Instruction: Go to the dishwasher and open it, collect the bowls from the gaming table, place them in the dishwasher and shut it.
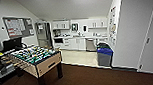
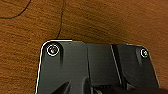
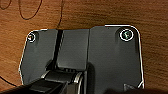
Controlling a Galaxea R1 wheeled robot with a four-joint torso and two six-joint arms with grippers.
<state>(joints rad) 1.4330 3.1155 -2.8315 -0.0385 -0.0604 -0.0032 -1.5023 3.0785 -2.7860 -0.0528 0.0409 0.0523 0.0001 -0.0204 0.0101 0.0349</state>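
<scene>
The dishwasher [image 1: 90, 44] is a grey steel front set under the kitchenette counter [image 1: 79, 36] at the far end of the room, and its door is shut. White cabinet doors [image 1: 77, 43] flank it. The bowls are out of view. Both wrist views look down on brown carpet [image 2: 105, 20] past the robot's own dark plate.
A table-football table [image 1: 35, 58] with a green pitch stands close at the left on dark carpet. A grey bin with a blue lid [image 1: 104, 56] sits by the right wall, near the dishwasher. Pale floor [image 1: 79, 56] leads between them to the kitchenette. A dark monitor [image 1: 11, 44] stands on a desk at far left.
</scene>
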